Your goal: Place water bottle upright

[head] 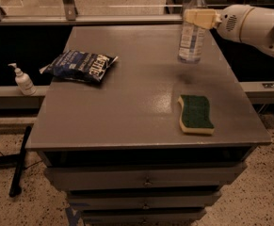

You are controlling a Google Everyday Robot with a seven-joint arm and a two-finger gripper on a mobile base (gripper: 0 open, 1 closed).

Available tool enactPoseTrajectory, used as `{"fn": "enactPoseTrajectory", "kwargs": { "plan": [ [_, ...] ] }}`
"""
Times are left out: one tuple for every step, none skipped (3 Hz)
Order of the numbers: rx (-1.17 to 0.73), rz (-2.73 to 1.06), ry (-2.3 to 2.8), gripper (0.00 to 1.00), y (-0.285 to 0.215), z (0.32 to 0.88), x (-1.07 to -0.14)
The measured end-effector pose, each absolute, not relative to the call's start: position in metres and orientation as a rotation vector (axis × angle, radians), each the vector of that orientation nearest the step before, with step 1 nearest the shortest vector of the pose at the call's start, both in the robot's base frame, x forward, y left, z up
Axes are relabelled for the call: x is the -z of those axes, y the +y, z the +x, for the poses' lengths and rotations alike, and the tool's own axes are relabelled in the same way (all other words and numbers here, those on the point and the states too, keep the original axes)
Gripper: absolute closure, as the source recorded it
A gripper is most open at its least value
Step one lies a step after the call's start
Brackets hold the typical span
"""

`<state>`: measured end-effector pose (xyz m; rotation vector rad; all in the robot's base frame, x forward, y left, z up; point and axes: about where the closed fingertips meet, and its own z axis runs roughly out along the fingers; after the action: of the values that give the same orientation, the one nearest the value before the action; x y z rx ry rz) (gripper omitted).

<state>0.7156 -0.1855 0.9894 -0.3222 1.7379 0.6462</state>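
Camera view looks down on a grey bench (127, 112) with drawers below it. The robot's hand (196, 19) reaches in from the right over the far right part of the top, its cream fingers clamped on the water bottle (190, 44) just below the neck. Gripping it that high lets the body hang straight down, cap up and label facing the camera, so the base meets the surface first.

The bottle looks upright or very nearly so. Its base seems to hover just above the bench, with a dark shadow a little nearer the camera, so I judge it is not yet set down. The spot beneath it is bare.

A green-topped sponge (196, 113) lies nearer the front edge, well apart. A blue chip bag (80, 66) lies on the left side. A small pump-dispenser bottle (22, 80) stands off the bench on a ledge to the left, out of the way of any descent.
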Motion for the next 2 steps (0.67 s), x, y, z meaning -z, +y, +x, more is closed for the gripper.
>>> {"fn": "enactPoseTrajectory", "kwargs": {
  "plan": [
    [-0.716,-0.4,1.602,1.0,-0.182,0.712,-1.0],
    [-0.731,-0.648,1.404,1.0,-0.15,0.699,-1.021]
  ]
}}
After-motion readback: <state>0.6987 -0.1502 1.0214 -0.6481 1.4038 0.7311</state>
